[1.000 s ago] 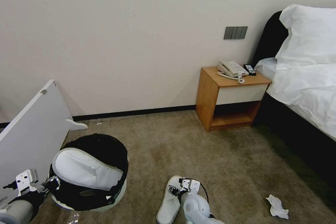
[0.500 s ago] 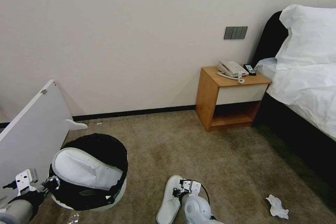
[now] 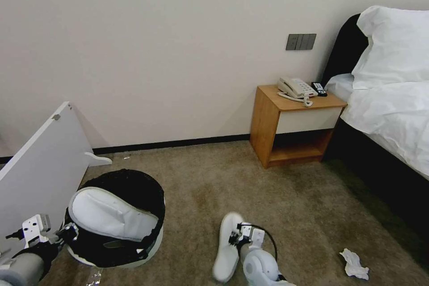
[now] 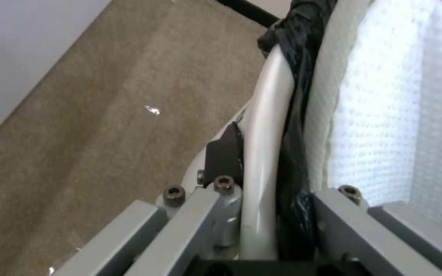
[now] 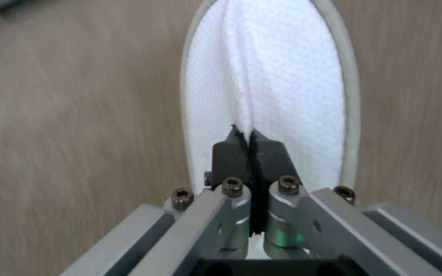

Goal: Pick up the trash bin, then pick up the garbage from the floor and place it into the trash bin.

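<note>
trash bin (image 3: 134, 250) on carpet (image 3: 277, 205), white slipper (image 3: 111, 216) lying across its top | left gripper (image 3: 67, 233) pinches bin rim | right gripper (image 3: 236, 237) pinches second slipper (image 3: 227, 246) | tissue (image 3: 354, 263) on carpet

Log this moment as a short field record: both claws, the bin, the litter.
left claw: shut on the trash bin rim
right claw: shut on the second slipper, pinching its fabric
first slipper: lying across the bin's mouth
tissue: on the floor, to the right
</note>
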Tool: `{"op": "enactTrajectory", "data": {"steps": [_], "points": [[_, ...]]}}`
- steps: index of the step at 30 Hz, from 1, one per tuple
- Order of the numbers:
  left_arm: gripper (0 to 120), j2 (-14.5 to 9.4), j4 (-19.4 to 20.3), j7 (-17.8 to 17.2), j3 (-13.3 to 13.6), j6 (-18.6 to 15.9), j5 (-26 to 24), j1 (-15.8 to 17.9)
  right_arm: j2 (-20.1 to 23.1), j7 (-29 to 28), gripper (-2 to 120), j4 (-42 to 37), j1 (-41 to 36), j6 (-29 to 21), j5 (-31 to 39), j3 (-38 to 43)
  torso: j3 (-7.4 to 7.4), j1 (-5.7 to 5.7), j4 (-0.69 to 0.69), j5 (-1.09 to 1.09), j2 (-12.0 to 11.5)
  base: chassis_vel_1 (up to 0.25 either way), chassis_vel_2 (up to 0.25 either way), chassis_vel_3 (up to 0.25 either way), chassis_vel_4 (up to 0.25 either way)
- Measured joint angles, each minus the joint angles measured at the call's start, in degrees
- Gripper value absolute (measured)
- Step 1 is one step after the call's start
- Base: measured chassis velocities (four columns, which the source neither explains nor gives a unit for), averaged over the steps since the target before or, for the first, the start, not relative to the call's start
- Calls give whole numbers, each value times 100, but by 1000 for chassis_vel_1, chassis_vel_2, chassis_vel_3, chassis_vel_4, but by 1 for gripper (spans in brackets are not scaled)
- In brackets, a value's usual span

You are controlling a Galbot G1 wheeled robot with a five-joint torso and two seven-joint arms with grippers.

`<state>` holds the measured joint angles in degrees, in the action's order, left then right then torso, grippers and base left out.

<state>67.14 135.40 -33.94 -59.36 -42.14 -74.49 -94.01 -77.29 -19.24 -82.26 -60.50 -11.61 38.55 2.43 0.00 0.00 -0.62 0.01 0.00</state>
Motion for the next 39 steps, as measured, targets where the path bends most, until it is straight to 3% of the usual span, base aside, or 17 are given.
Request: {"op": "enactTrajectory", "data": {"steps": [1, 4, 7, 10, 16, 18, 21, 27, 35, 39], "points": [[2, 0, 0, 0, 0, 0, 0, 0, 0, 0, 0, 0, 0, 0, 0, 0, 0, 0, 0, 0, 0, 0, 0, 0, 0], [2, -64, 26, 95, 152, 0, 27, 4, 312, 789, 0, -522, -105, 1063, -665, 342, 0, 0, 0, 0, 0, 0, 0, 0, 0], [2, -84, 43, 105, 188, 0, 29, 0, 394, 892, 0, -659, -125, 1214, -688, 401, 0, 0, 0, 1, 0, 0, 0, 0, 0], [2, -184, 110, 85, 341, 0, 35, 49, 910, 1426, 0, -1505, -168, 1842, -656, 664, 0, 0, 1, 0, 0, 0, 0, 0, 0], [2, -319, 191, 35, 544, 0, 40, 71, 1678, 2139, 0, -2068, 10, 2290, -416, 711, 0, 0, -1, -1, 0, 0, 0, 0, 0], [2, -377, 239, 12, 747, 1, 108, 83, 2091, 2544, 0, -2397, 229, 2450, -47, 641, 0, 0, 0, 1, 0, 0, 0, 0, 0], [2, -380, 246, 10, 989, 1, 292, 93, 2335, 2897, 0, -2667, 529, 2536, 415, 538, 0, 0, 1, 0, 0, 0, 0, 0, 0], [2, -381, 261, 10, 1262, 1, 483, 96, 2505, 3309, 0, -3081, 1255, 2562, 1157, 247, 0, 0, 0, 0, 0, 0, 0, 0, 0], [2, -352, 257, 19, 1281, 0, 551, 76, 2417, 3808, 0, -3252, 2196, 2561, 1666, -311, 0, 0, 2, -2, 0, 0, 0, 0, 0], [2, -354, 287, 23, 1241, 1, 554, 17, 2142, 4277, 0, -3183, 2901, 2592, 2249, -1087, 0, 0, 0, -1, 0, 0, 0, 0, 0]]}}
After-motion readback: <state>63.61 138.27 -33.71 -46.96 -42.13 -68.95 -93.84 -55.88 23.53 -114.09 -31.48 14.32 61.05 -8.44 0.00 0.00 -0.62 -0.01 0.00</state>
